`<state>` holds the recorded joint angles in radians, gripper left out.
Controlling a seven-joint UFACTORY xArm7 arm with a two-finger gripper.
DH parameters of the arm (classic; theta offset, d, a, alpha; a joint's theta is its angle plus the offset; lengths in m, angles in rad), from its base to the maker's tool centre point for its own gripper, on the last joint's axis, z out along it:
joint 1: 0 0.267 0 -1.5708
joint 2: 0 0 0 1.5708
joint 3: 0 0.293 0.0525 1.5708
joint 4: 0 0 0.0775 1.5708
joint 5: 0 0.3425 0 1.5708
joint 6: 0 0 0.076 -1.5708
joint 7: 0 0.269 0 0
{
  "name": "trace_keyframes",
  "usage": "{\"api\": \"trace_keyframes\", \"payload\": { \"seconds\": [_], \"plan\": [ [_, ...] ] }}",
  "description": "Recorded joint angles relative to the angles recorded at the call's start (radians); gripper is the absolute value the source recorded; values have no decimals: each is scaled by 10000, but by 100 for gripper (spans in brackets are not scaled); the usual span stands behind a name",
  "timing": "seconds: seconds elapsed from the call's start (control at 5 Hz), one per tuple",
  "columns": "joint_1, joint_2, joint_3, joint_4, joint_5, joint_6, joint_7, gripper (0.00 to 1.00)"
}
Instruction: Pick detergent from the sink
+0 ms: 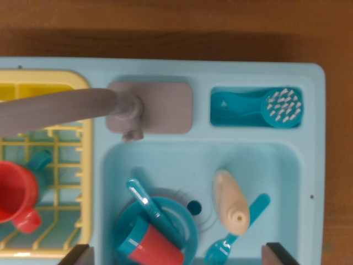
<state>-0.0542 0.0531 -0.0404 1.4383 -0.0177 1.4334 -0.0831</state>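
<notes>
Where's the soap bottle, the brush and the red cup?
Detergent bottle (230, 200), wrist view, middle of its body.
Brush (282, 107), wrist view, bristled head.
Red cup (16, 190), wrist view, its side wall.

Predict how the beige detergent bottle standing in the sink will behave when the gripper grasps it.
The bottle stands upright and looks rounded, so it may tip if nudged. Its smooth plastic could slip between the fingers. It stands beside the blue fork, which may shift if the bottle bumps it.
</notes>
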Motion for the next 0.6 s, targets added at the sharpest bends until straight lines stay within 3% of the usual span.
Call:
{"api": "trace_keyframes", "payload": {
  "seconds": [0.2, 0.4, 0.6],
  "plan": [
    [-77, 148, -59, -335, 38, -435, -229, 0],
    [-77, 148, -59, -335, 38, -435, -229, 0],
    [-158, 303, -121, -688, 78, -893, -470, 0]
  ]
}}
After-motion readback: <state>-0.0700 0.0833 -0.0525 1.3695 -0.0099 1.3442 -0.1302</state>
